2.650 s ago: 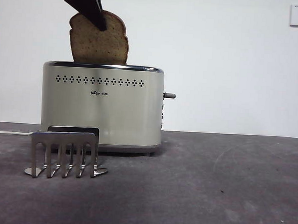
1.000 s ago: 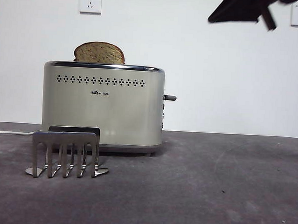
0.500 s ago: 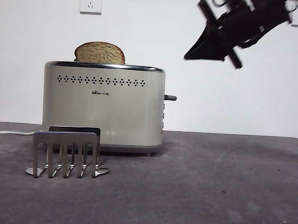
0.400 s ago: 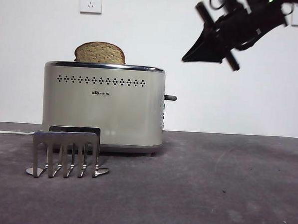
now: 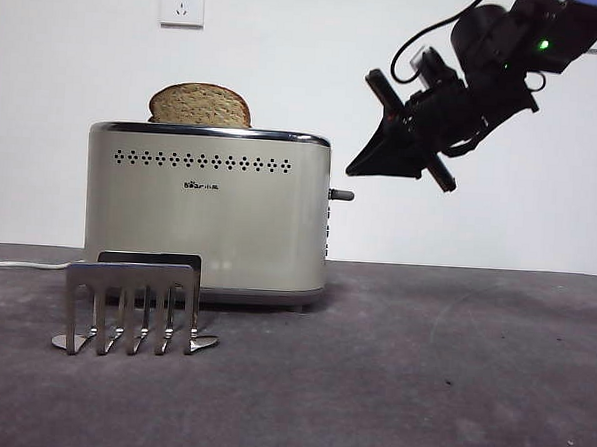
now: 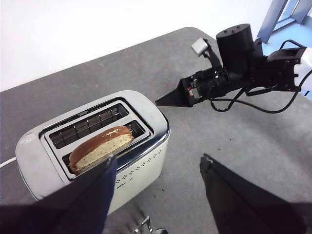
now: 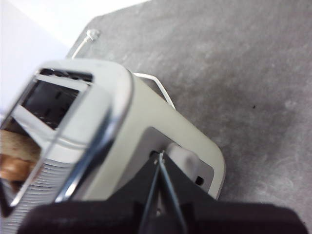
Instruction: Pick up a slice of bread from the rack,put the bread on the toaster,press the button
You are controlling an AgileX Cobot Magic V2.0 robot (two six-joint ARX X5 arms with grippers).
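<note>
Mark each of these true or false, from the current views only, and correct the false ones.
1. The slice of bread stands in a slot of the toaster. True.
2. The rack holds a second slice. False: its prongs hold nothing.
3. The right gripper has its jaws shut, tip close above the button. True.
4. The left gripper is shut on the bread. False: its jaws are open, apart from the slice.
5. The button sticks out of the toaster's wide vented face. False: it is on the narrow end.
</note>
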